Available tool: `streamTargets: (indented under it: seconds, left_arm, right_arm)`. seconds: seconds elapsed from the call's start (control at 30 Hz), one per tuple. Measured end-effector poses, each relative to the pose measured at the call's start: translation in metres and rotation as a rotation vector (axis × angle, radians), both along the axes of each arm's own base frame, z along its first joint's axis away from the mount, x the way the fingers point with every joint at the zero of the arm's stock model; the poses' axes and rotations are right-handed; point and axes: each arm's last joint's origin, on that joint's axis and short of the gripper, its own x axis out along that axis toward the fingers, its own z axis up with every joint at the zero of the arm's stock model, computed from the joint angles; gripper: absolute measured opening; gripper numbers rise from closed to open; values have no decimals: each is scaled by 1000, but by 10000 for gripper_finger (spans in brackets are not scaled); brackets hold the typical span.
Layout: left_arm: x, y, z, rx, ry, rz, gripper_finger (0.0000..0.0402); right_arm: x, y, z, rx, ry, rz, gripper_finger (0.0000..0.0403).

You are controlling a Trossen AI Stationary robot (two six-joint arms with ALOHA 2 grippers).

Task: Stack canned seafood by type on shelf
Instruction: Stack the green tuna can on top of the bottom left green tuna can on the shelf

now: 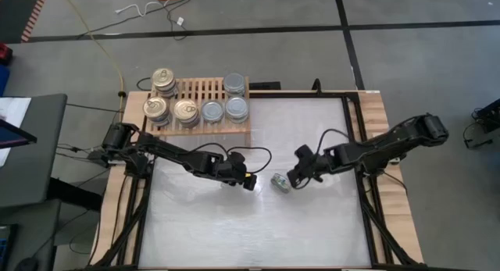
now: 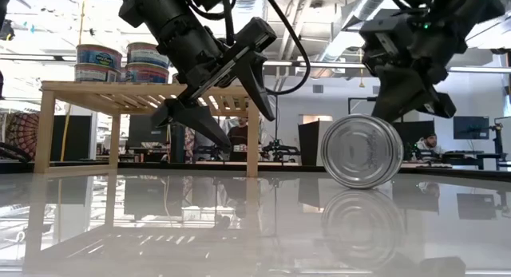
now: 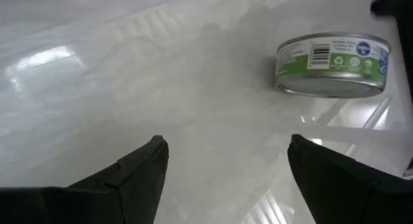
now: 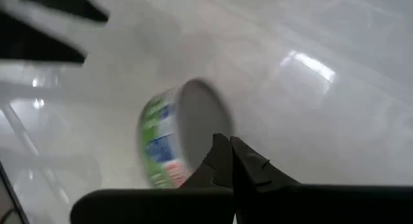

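Note:
One tin of canned seafood [image 1: 280, 183] with a green label stands on its rim on the white table, its round silver face [image 2: 362, 151] toward the near edge. My left gripper [image 1: 248, 181] hovers open just left of it, and the tin [image 3: 332, 64] lies beyond its fingers. My right gripper [image 1: 295, 181] is shut, close above the tin's right side [image 4: 161, 153]. The light-wood shelf [image 1: 205, 90] at the far left bears gold-topped tins [image 1: 164, 81] on its left and silver-topped tins [image 1: 235, 108] on its right, some stacked two high. My right gripper's shut fingertips [image 4: 222, 153] stand in front of the tin's lower right edge in the right wrist view. I cannot tell whether they touch it.
The shelf [image 2: 148, 89] stands on short legs at the table's far left. Dark frame rails [image 1: 355, 138] and a wooden border [image 1: 387, 146] run along the table's sides. Arm cables [image 1: 258, 154] loop over the table's middle.

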Motion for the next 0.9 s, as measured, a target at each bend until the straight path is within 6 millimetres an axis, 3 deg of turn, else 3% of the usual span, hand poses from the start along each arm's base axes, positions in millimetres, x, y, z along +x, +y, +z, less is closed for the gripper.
streamTargets:
  seconds: [0.17, 0.3, 0.43, 0.7, 0.9]
  left_arm:
    - [0, 0, 0, 18, 8, -30, 306]
    - [0, -1, -1, 19, 14, -76, 306]
    - [-1, -2, -1, 12, 27, -123, 306]
    - [-8, -11, -5, -12, 99, -197, 306]
    - [-18, -16, -11, 102, 213, -350, 306]
  right_arm:
    - [22, 25, -5, 20, 41, 86, 13]
    - [49, 48, 4, -4, -85, 258, 13]
    - [56, 53, 11, -44, -79, 274, 15]
    - [55, 51, 13, -5, -79, 102, 17]
    - [63, 51, -8, 39, -60, -116, 49]
